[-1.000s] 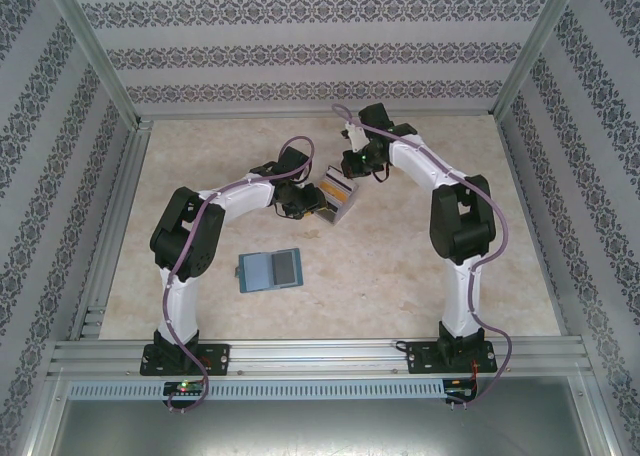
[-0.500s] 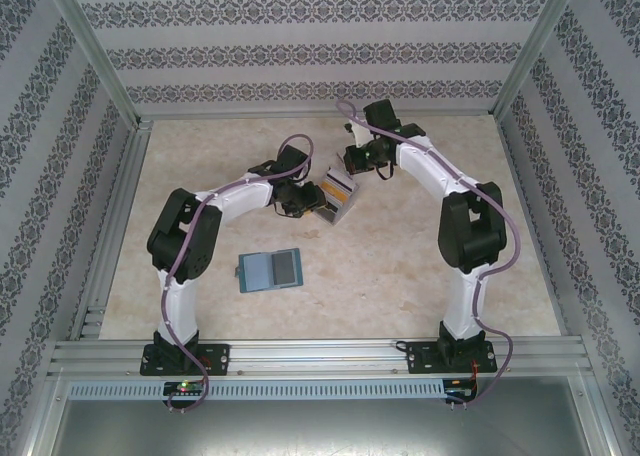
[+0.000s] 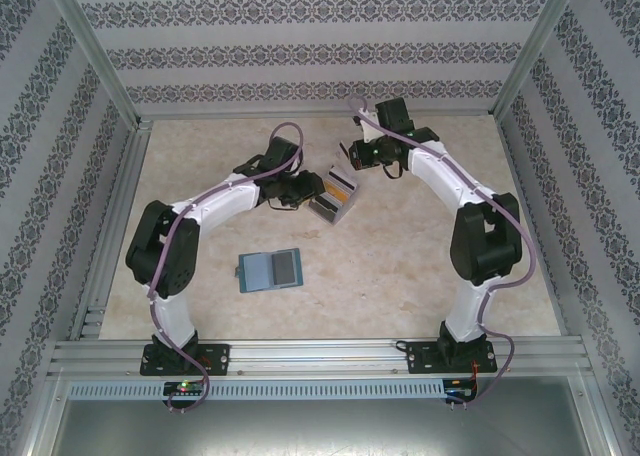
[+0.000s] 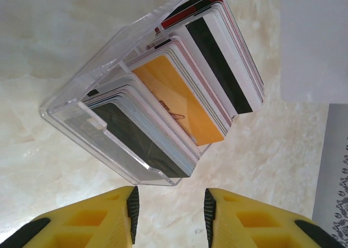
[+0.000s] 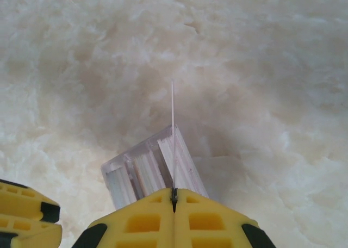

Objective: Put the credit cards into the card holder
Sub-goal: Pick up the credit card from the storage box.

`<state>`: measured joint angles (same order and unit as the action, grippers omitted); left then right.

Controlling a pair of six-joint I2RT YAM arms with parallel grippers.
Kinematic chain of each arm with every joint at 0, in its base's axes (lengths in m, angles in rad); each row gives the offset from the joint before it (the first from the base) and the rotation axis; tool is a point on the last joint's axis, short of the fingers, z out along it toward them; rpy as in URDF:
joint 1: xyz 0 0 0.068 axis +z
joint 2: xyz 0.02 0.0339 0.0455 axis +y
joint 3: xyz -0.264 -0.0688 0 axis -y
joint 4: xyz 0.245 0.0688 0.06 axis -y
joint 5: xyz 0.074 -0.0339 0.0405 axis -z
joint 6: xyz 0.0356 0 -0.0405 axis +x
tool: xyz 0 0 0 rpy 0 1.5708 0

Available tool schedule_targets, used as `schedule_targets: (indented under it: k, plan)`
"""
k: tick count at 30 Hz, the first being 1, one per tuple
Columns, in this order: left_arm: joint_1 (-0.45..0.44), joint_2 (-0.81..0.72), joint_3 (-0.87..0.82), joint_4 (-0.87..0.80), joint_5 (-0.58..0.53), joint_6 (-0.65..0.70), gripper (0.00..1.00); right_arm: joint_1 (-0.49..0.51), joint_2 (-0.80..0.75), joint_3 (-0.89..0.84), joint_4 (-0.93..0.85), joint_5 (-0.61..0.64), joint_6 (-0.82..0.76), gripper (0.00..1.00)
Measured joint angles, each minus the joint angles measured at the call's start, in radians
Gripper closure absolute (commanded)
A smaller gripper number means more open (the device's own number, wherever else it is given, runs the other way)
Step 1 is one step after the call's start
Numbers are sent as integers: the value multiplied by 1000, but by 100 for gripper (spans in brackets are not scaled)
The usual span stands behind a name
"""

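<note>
Marble tabletop (image 3: 400,266) — clear box (image 4: 109,117) of cards (image 4: 179,101).
Right gripper (image 5: 174,196) clamped on one thin card (image 5: 173,104); left gripper (image 4: 168,207) apart, beside box.

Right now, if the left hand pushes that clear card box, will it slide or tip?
Probably slides: the clear box looks like smooth plastic on a polished table. The cards rise above its walls, so a high push might tip it.

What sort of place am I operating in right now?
Probably a lab test booth rather than a home: an aluminium frame boxes in the marble-look tabletop, and patterned panels stand in as walls.
</note>
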<state>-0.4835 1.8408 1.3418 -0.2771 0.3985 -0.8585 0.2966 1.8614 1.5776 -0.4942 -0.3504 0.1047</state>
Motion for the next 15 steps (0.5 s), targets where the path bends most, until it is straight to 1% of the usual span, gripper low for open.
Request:
schedule_targets:
  k: [6,11,15]
  plan:
    - [31,-82,-128,176,66,-65,56,-22,-81,-105,112,-133,103,100]
    - [54,-115,-166,318,142,-106,54,-29,-151,-258,281,-277,242,100]
    - [69,-122,-194,429,189,-145,53,-28,-172,-358,420,-375,365,100]
